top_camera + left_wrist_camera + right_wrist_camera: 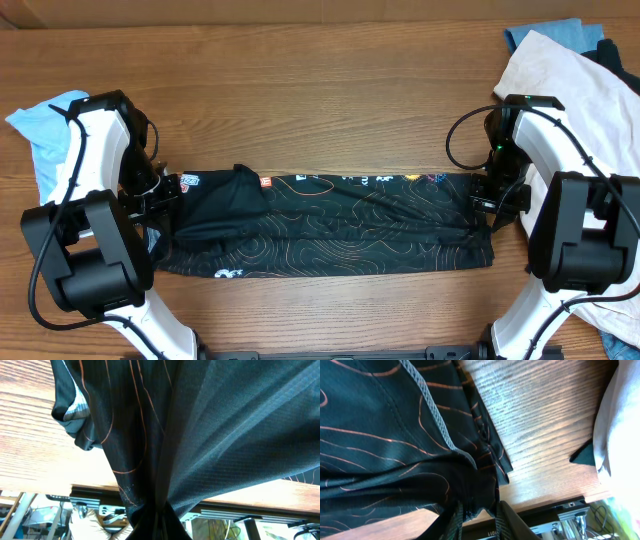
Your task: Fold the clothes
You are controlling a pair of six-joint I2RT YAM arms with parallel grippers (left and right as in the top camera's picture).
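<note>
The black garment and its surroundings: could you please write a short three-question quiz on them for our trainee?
1. True or false: the right pincer is shut on the black garment.
2. The large cloth beside the right arm is: A white, B red, C green.
3. What colour is the small cloth beside the left arm?
Key: 1 false; 2 A; 3 light blue.

Robotics lab, 2 arms (560, 220) on wood bench (330, 90), metal rig frame (95, 495) below edge.
</note>
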